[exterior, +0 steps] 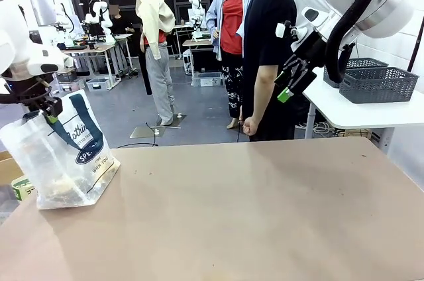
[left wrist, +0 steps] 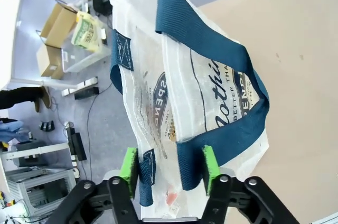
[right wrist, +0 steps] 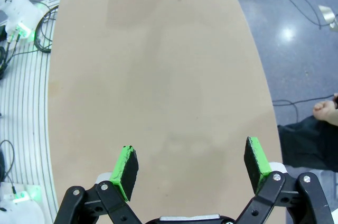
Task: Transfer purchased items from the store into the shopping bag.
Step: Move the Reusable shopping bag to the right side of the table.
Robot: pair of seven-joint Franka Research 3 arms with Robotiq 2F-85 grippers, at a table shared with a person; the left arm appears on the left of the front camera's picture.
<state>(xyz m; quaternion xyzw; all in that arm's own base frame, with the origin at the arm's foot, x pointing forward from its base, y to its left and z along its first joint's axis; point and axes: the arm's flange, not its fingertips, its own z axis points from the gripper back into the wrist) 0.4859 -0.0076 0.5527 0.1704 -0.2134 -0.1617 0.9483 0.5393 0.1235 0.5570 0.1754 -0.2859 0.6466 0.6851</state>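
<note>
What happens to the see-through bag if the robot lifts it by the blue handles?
The shopping bag would probably sag and crumple, since its thin plastic already wrinkles. It likely hangs bottom-heavy, with packets lying low inside. The navy strap handles look woven, so they probably won't slip much.

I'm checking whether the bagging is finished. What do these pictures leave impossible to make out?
- Contents of the shopping bag: front view, the translucent plastic blurs them into tan shapes.
- Small red piece inside the bag: left wrist view, too blurred to identify.
- Left gripper: pads straddle the navy straps; contact unclear.
- Inside of the dark grey basket: front view, its slotted wall hides it.
</note>
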